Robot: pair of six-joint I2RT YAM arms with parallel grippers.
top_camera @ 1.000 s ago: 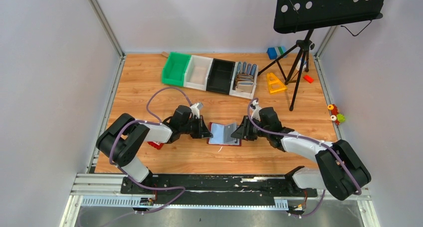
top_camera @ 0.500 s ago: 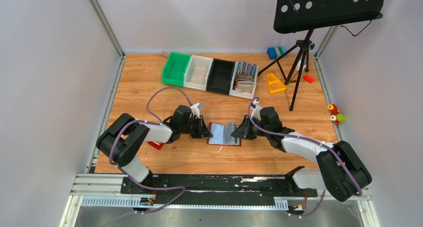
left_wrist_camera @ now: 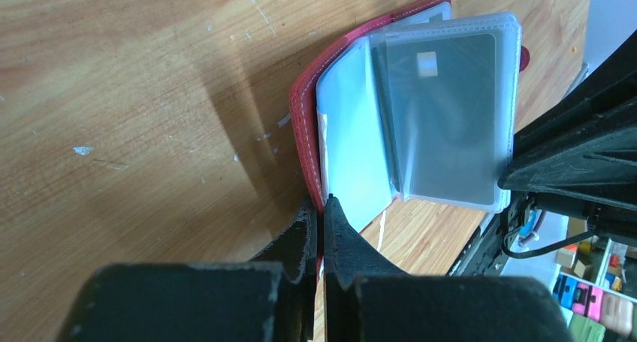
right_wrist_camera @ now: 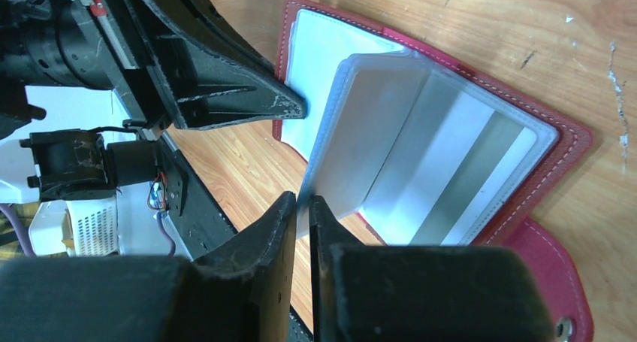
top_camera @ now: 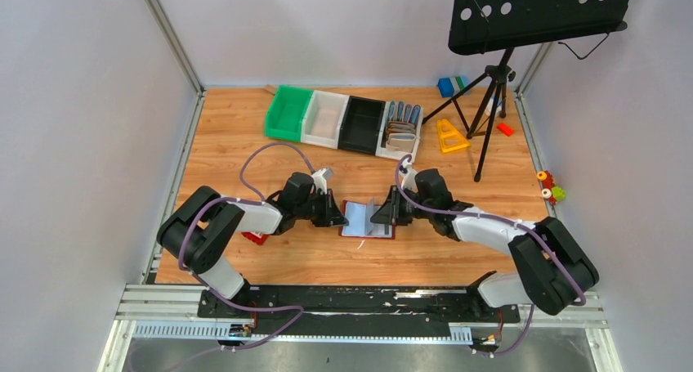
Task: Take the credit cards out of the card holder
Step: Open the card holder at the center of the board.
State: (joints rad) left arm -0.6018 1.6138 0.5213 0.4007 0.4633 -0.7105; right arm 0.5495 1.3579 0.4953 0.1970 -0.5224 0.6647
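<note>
**Item:** small maroon leather folding card holder (top_camera: 359,221). It lies open on the wooden table (top_camera: 237,135) at the centre of the top view, between the two arms.

**Contents:** a clear plastic sleeve (right_wrist_camera: 379,135) stands up from the spine. One pale silvery grey credit card (left_wrist_camera: 445,113) shows inside it, centre right of the left wrist view. A white card with a grey stripe can be seen in the flat sleeve beside the raised one.

**Left gripper** (left_wrist_camera: 321,208): fingers pressed together on the holder's cover edge, pinning it to the table.

**Right gripper** (right_wrist_camera: 302,205): fingers nipped on the sleeve's free edge, holding it upright.

**Handling (judged):**
- The cards are likely light, thin, stiff and slick.
- The sleeve is likely floppy and clingy.
- The best hold is probably whichever card edge shows at the sleeve mouth, pinched across its faces with the cover anchored.
</note>
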